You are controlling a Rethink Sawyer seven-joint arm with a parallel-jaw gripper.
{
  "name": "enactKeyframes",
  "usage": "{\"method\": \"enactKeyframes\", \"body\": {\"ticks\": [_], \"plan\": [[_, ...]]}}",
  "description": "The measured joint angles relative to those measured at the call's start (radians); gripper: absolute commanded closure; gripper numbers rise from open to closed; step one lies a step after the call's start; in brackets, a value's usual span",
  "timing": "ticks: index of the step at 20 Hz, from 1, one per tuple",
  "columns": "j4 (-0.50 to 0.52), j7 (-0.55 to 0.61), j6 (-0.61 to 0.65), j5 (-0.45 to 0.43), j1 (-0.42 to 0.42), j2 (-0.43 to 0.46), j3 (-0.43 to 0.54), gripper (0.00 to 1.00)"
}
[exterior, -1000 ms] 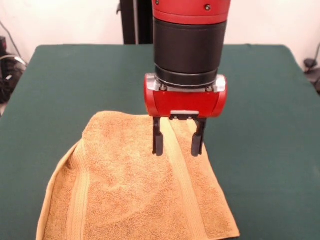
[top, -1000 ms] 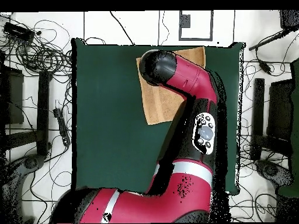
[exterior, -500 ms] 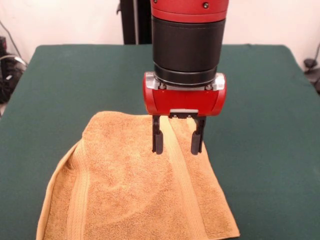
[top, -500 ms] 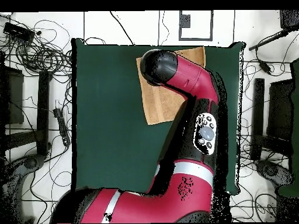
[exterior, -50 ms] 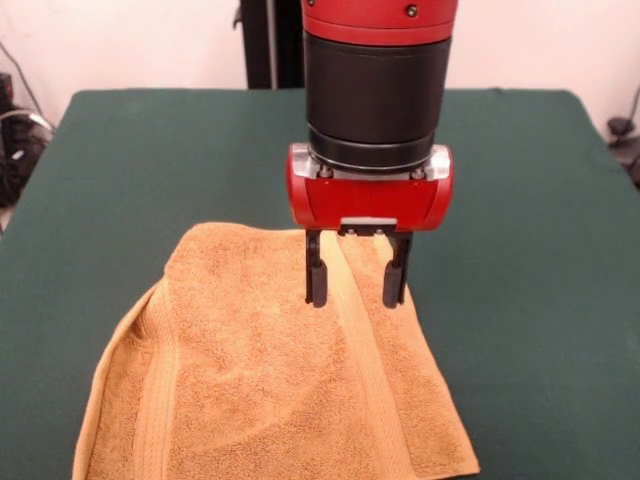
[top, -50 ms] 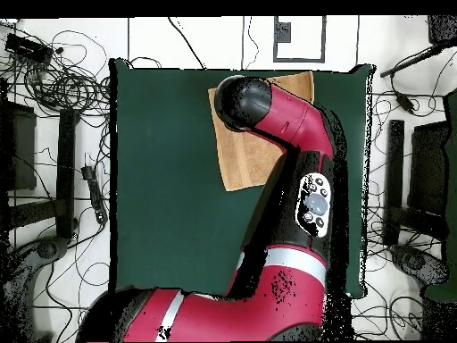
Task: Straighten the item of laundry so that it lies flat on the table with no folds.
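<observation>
Hand (exterior, -50 ms: 356, 285) over far part of terry towel (exterior, -50 ms: 270, 380), fingers (exterior, -50 ms: 316, 275) apart, straddling ribbed band (exterior, -50 ms: 365, 360); tip contact w/ cloth unclear. Towel at near edge of green worktop (exterior, -50 ms: 150, 160), left side folded over, not flat.

This place looks like a robot lab, not a home. A big red and black robot arm (top, -50 ms: 286, 179) reaches over a table (top, -50 ms: 170, 179) covered in dark green cloth. The table stands alone in the middle of a pale floor (top, -50 ms: 62, 304). Lots of black cables (top, -50 ms: 62, 85) lie in loops and tangles on the floor on both sides of it. Dark stands and bits of gear (top, -50 ms: 406, 179) sit around the table's edges. Behind the table there is a plain white wall (exterior, -50 ms: 130, 45) and a dark post (exterior, -50 ms: 262, 45). Black lines are marked on the floor by one end of the table.
</observation>
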Motion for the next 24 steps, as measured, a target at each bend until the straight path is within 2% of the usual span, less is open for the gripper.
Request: {"method": "enactKeyframes", "body": {"ticks": [11,24], "plan": [[0.0,0.0,0.094,0.0,0.0,-0.03,0.0,0.0],[0.0,0.0,0.095,-0.003,0.0,-0.049,0.0,0.0]]}}
